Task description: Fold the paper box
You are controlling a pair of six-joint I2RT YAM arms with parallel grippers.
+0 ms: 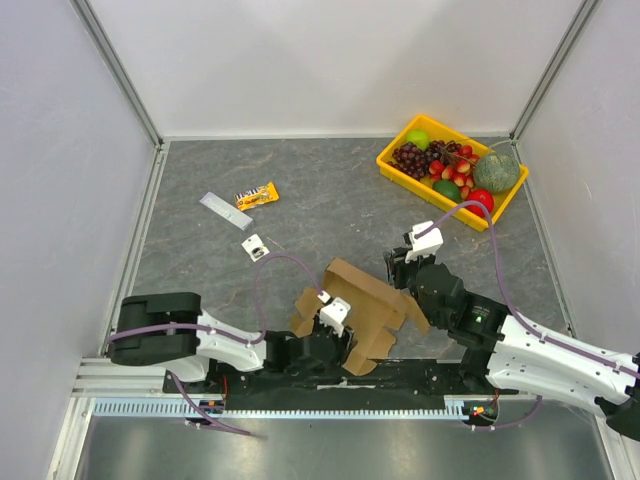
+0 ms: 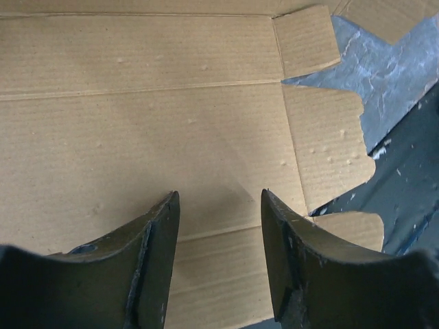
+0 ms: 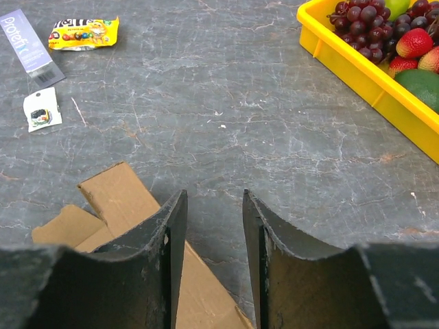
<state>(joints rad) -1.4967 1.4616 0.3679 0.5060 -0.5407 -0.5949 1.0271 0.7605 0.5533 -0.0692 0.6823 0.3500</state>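
Left claw (image 2: 219,202): jaws apart, nothing between them, held close over a broad creased panel of the paper box (image 2: 137,123). Whether the tips touch the cardboard cannot be told.

Right claw (image 3: 212,199): jaws also apart and empty, at the box's right edge, with one flap showing beside its left finger.

The box is a brown cardboard sheet, partly raised and only loosely folded. It lies on the grey counter (image 1: 330,190) near the front edge, between the two arms.

Neither claw grips the box, so the likely trouble is the raised flaps springing back flat along their creases. A push from one claw alone could slide the light sheet across the smooth counter, or over the near edge onto the arm bases. Closing away from a crease could crumple a panel instead of folding it.

A yellow tray (image 1: 392,160) of fruit sits well apart at the far right. A candy packet (image 1: 257,196) lies well apart at the far left. Neither looks likely to interfere.
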